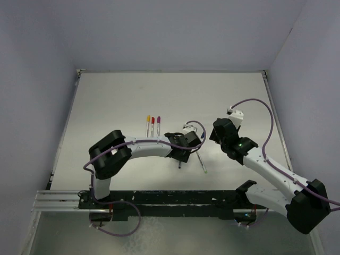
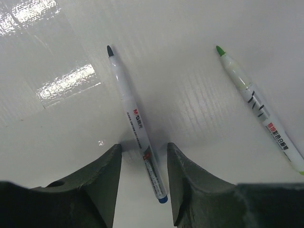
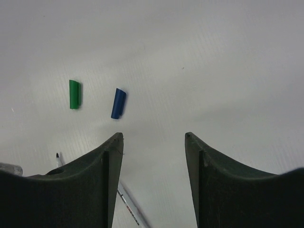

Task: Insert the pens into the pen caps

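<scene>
Two empty: green cap [image 3: 74, 94], blue cap [image 3: 118, 103].

The left end effector [image 2: 144, 148] stands open, its fingers either side of a dark-tipped pen [image 2: 129, 107]. A green-tipped pen [image 2: 254, 104] lies apart to the right on the white bench [image 2: 180, 33].

Glossy white table [image 1: 117, 101] between plain pale lavender walls [image 1: 37, 79], window-like glare patches on its surface.

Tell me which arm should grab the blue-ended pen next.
Left. The left gripper, open, straddles the blue-ended pen; the right gripper hangs open near the blue cap.
</scene>
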`<control>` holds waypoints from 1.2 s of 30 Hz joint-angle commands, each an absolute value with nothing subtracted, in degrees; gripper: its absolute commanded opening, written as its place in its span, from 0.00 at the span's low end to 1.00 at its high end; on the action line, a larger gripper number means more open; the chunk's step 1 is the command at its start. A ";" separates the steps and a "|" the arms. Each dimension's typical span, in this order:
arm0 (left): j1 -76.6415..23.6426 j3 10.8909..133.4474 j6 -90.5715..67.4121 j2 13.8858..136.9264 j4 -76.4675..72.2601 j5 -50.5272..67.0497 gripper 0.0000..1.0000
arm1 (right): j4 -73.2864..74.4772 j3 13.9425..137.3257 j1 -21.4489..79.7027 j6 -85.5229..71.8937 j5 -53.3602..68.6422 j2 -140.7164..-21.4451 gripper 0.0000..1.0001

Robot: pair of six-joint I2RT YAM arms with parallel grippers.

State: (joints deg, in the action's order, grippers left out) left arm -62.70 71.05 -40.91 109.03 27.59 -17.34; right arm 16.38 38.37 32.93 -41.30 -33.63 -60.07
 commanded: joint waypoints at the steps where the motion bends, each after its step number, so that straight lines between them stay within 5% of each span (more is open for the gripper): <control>1: -61.09 72.38 -40.20 108.79 30.20 -15.65 0.46 | 17.42 41.60 32.69 -40.33 -33.89 -57.05 0.57; 36: -59.34 68.59 -36.08 122.32 32.83 -6.55 0.25 | 18.48 43.61 32.66 -42.39 -32.94 -57.31 0.56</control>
State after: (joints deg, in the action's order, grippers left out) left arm -58.24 74.50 -34.46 112.62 33.12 -9.19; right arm 18.26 41.23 32.93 -41.60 -31.92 -58.08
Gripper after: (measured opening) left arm 0.280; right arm 0.564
